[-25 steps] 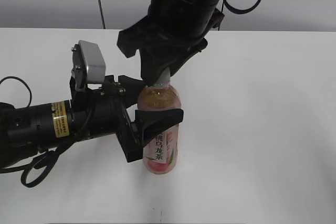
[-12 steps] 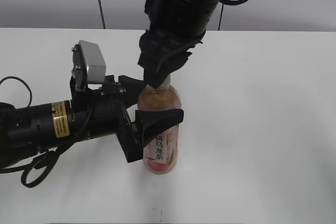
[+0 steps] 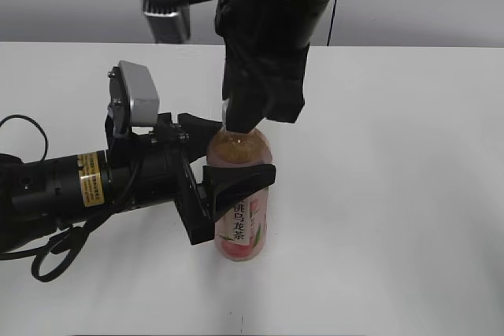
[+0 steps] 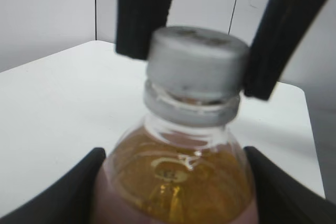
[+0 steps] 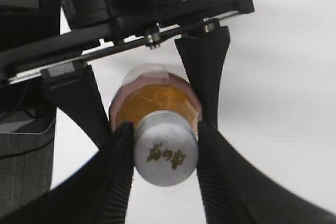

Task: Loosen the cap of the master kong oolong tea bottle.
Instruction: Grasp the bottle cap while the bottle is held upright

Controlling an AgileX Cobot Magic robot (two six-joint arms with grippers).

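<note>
- Cap (image 5: 165, 151) sits pinched between my right gripper (image 5: 164, 145) jaws, reaching down from directly above
- Bottle (image 3: 240, 218) stands upright on the table (image 3: 394, 194), my left gripper (image 3: 224, 186) clamping its body

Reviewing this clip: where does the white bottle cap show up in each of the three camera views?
Exterior view: the cap is almost hidden under the right gripper, centre, above the bottle.
Left wrist view: upper centre, between two dark fingers.
Right wrist view: lower centre, top face showing, fingers on both sides.
Shared landmark: the bottle's amber shoulder just under the cap.
</note>
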